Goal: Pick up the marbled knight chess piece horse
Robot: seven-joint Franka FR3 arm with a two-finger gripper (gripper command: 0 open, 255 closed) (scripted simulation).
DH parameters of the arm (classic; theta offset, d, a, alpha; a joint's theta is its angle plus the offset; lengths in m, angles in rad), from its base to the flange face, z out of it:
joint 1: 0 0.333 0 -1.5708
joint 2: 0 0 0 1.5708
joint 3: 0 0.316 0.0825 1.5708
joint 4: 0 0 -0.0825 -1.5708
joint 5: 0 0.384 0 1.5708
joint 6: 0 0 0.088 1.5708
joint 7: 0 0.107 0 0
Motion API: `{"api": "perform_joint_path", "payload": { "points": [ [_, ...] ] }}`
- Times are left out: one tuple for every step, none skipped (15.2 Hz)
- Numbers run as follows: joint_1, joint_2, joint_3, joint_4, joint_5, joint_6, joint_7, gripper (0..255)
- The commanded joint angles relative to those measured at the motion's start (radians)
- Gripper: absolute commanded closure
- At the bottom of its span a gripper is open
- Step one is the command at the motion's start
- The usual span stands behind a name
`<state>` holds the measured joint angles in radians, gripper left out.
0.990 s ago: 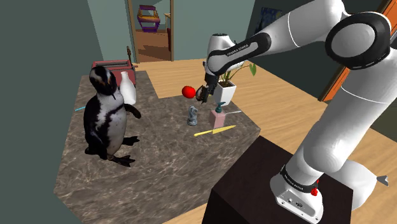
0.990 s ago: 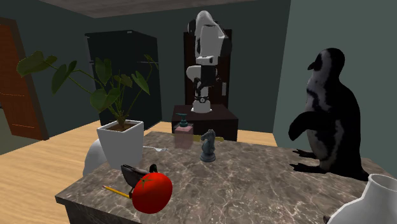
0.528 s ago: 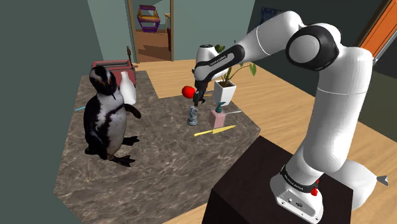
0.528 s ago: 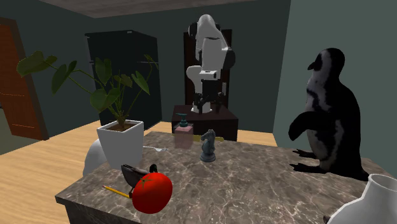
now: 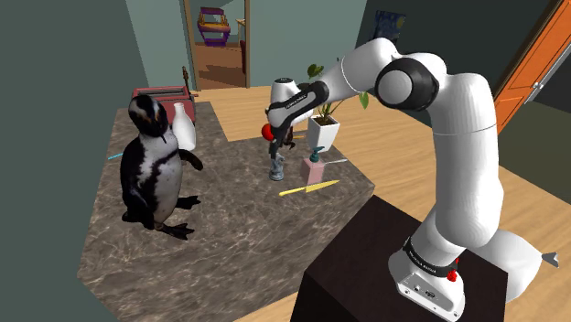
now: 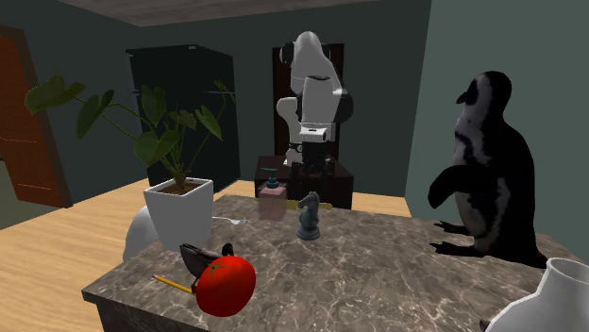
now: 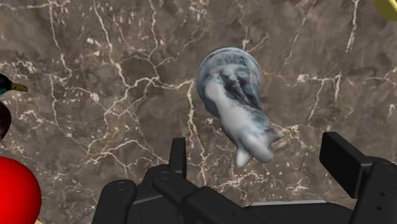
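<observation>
Reaching over the marbled tabletop (image 5: 229,233) in the shoulder view, the white arm hangs its black gripper (image 5: 277,151) straight above the knight chess piece (image 5: 276,169). The knight stands upright near the table's far edge. Just beside it on that view's right is a pink soap dispenser (image 5: 314,168), with a yellow knife (image 5: 308,188) lying in front and a potted plant (image 5: 327,128) behind. A red round fruit (image 5: 267,131) shows past the gripper. A large penguin figure (image 5: 154,169) stands well apart toward the left, with a white vase (image 5: 186,126) behind it.

From the second exterior view, the grey-blue knight chess piece (image 6: 309,216) stands on the table between the soap dispenser (image 6: 274,200) and the penguin figure (image 6: 486,170). The gripper (image 6: 309,170) hangs above it, dark against the dark stand, so its fingers are probably spread but hard to read here. The fruit (image 6: 225,286) lies at the near corner.

Looking down the wrist view, the fingers (image 7: 347,162) stand wide apart and touch nothing. The knight chess piece (image 7: 235,102) is seen from above on its round base, marbled blue-grey and white. Its head points into the gap of the gripper (image 7: 261,159).
</observation>
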<state>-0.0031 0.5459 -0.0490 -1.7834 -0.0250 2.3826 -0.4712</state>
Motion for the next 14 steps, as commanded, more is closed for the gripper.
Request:
{"api": "perform_joint_path", "payload": {
  "points": [
    [-0.001, 0.021, 0.000, 0.003, 0.000, 0.019, -0.002, 0],
    [-0.001, 0.030, 0.001, 0.002, 0.000, 0.028, -0.001, 0],
    [-0.002, 0.039, 0.001, 0.002, 0.000, 0.037, -0.001, 0],
    [-0.002, 0.048, 0.001, 0.002, 0.001, 0.047, -0.001, 0],
    [-0.002, 0.053, 0.001, 0.002, 0.001, 0.052, -0.001, 0],
    [-0.002, 0.053, 0.001, 0.002, 0.001, 0.052, -0.001, 0],
    [-0.002, 0.053, 0.001, 0.002, 0.001, 0.051, -0.001, 255],
    [-0.002, 0.053, 0.001, 0.003, 0.001, 0.051, -0.001, 255],
    [-0.002, 0.053, 0.001, 0.003, 0.001, 0.051, -0.001, 255],
    [-0.002, 0.053, 0.001, 0.003, 0.001, 0.050, -0.001, 255],
    [-0.002, 0.053, 0.001, 0.003, 0.001, 0.050, -0.001, 255],
    [-0.002, 0.054, 0.001, 0.004, 0.001, 0.050, -0.001, 255],
    [-0.002, 0.053, 0.001, 0.004, 0.001, 0.050, -0.001, 255],
    [-0.002, 0.053, 0.001, 0.004, 0.001, 0.050, -0.001, 255]
  ]
}}
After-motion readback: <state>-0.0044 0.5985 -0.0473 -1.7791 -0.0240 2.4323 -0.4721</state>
